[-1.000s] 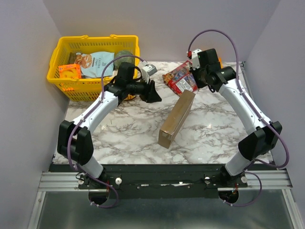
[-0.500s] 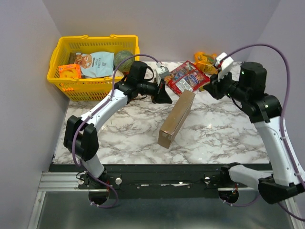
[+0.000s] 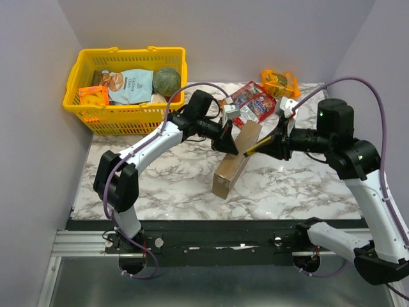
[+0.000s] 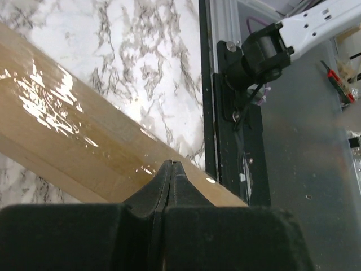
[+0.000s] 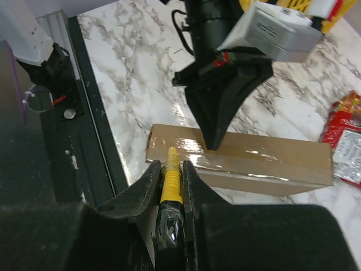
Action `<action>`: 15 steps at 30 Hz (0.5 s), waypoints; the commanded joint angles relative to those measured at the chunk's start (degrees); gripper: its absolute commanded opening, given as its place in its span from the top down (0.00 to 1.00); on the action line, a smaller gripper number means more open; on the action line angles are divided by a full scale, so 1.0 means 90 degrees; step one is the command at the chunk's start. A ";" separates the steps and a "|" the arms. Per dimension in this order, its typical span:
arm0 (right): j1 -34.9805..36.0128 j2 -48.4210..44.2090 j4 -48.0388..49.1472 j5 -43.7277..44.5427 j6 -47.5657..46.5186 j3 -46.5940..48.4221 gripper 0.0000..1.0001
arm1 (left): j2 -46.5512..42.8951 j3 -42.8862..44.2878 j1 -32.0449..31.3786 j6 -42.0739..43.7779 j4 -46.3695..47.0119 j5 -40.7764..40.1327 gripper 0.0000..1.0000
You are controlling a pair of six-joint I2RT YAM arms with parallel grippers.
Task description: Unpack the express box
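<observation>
Basket (image 3: 123, 110) holds snack bags (image 3: 130, 86); left claw (image 3: 231, 148) clenched over the express box (image 3: 233, 166); right wrist view reveals right claw (image 5: 169, 165) grasping a yellow tool (image 5: 171, 182).

**A robot lab cell, not a home**

You're working in a boxed-in test cell — plain pale walls (image 3: 32, 128) close round three sides of a marble-patterned tabletop (image 3: 172, 182). A white-and-black left robot arm (image 3: 150, 142) and its right twin (image 3: 377, 199), trailing purple cables (image 3: 358, 80), stand bolted to a black base plate (image 3: 217, 231) along a silver aluminium rail (image 3: 77, 242).
</observation>
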 commanded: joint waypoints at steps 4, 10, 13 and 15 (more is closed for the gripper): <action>0.2214 -0.0736 0.1729 0.3082 0.1409 -0.1212 1.00 | 0.0628 -0.0461 0.0007 0.0355 -0.0538 -0.0688 0.99; 0.3112 -0.0296 0.1924 0.4488 0.1567 -0.1397 1.00 | 0.0599 -0.1095 -0.0003 -0.0425 0.0524 -0.0659 0.99; 0.3542 -0.0121 0.2168 0.5221 0.1762 -0.1543 1.00 | 0.0599 -0.1359 -0.0022 -0.0962 0.1160 -0.0737 0.98; 0.3651 -0.0023 0.2247 0.5457 0.1831 -0.1592 1.00 | 0.0609 -0.1408 -0.0071 -0.1012 0.1268 -0.0883 0.99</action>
